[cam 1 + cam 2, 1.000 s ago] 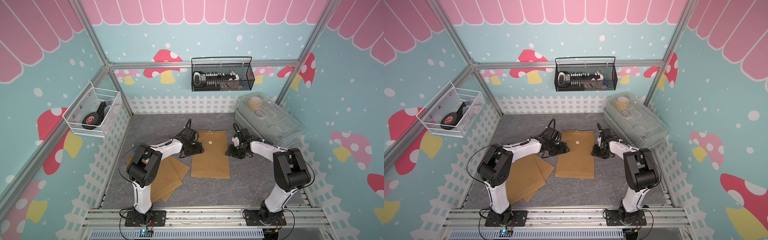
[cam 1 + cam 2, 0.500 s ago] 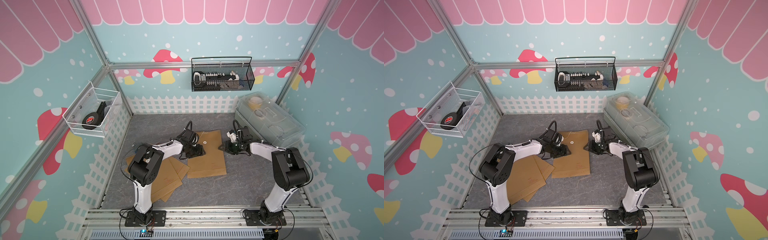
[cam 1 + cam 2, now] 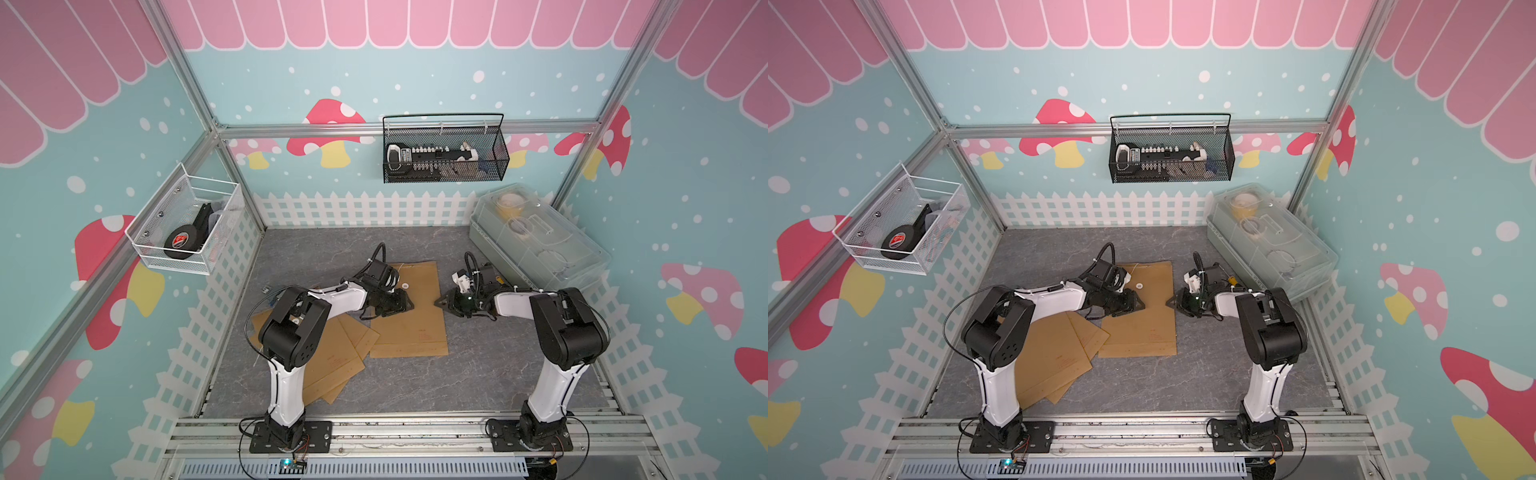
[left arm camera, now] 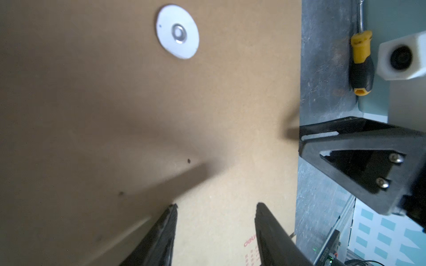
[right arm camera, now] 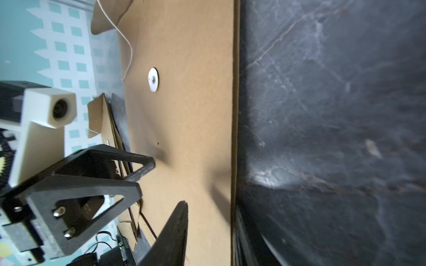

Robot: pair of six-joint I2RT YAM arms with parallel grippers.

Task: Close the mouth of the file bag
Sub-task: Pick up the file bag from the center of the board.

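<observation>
The file bag (image 3: 415,328) lies flat near the middle of the grey surface (image 3: 478,374), its long sides running away from me toward the back fence, between my two arms. Its white disc (image 4: 178,32) sits bare on the upper face. In the right wrist view I see a brown flap (image 5: 108,18) curling up at that end of the bag, with a thin white string (image 5: 128,48) trailing from it. The bag's near left corner overlaps a loose pile of other envelopes (image 3: 332,361).

My left tool (image 3: 405,305) rests low over the bag's left half, just on my side of the disc. In its wrist view the jaws stand moderately wide over plain brown paper and grip nothing.

My right tool (image 3: 442,302) sits at the bag's right edge, tips touching or almost touching it. From its wrist camera the jaws are narrower yet still apart, and the bag's edge runs up between them. One finger is only a dark blur, so I cannot tell whether it touches the paper.

A yellow-and-black screwdriver (image 4: 360,62) lies on the surface behind the right tool, beside a clear plastic box (image 3: 540,245). A black wire basket (image 3: 444,158) hangs on the back wall and a white one (image 3: 183,232) on the left.
</observation>
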